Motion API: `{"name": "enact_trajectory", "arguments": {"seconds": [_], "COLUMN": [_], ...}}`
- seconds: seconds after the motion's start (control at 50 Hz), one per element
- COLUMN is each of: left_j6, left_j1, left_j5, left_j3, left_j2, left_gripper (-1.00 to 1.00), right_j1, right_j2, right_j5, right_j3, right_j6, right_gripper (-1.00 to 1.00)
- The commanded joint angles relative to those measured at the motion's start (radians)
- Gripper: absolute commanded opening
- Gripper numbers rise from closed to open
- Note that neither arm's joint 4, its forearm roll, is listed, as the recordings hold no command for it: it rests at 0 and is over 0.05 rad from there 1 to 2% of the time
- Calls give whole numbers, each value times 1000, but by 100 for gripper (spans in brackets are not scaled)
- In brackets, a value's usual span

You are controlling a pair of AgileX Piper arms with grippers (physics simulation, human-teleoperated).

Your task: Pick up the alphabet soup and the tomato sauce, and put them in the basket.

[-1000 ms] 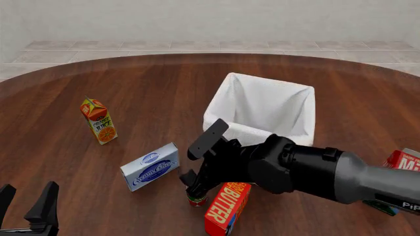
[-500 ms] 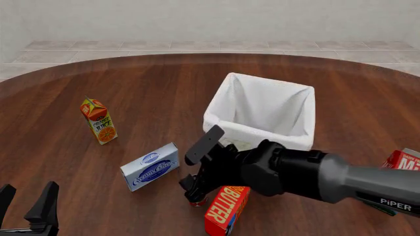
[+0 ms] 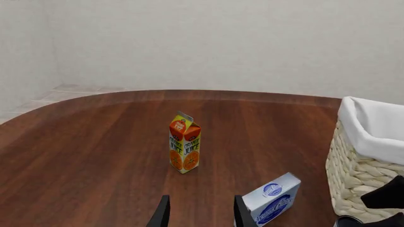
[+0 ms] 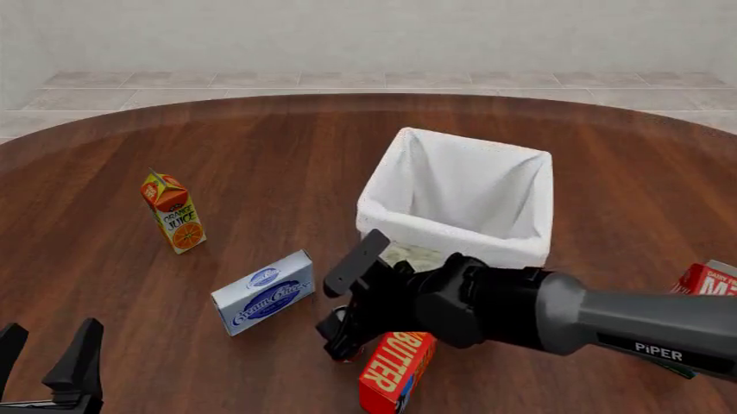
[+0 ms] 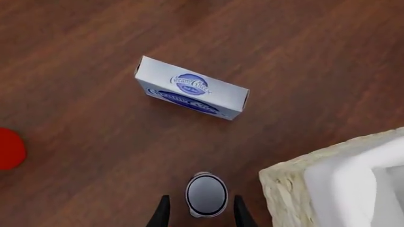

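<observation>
Right gripper [image 5: 198, 215] straddles a silver-topped can, likely the tomato sauce [image 5: 206, 194], jaws apart. It stands at the basket's [image 4: 505, 184] seven o'clock. Next: closing squarely, then lifting. Left gripper [image 3: 198, 213] idles, jaws apart.

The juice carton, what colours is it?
Orange and yellow juice carton, with green lettering; clearest in the left wrist view.

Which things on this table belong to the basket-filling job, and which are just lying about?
Job: tomato sauce can, basket. The alphabet soup is not in view.
Lying about: orange juice carton, cream cheese box, butter box, red box at the right edge.
</observation>
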Motion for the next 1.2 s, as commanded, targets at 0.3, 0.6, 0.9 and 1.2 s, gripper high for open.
{"name": "enact_trajectory", "arguments": {"seconds": [0.3,0.6,0.9,1.2], "left_j6": [0,0,0,0], "left_j1": [0,0,0,0], "left_j5": [0,0,0,0], "left_j3": [0,0,0,0], "left_j2": [0,0,0,0], "left_gripper": [100,100,100,100], "right_j1": [-15,-15,-21,-21], "right_j2": [55,83,111,132], "right_j5": [-45,-63,-82,-99], "right_j3": [24,33,41,47], "right_j6": [-7,-10,-13,-11], "right_gripper": [100,100,100,100]}}
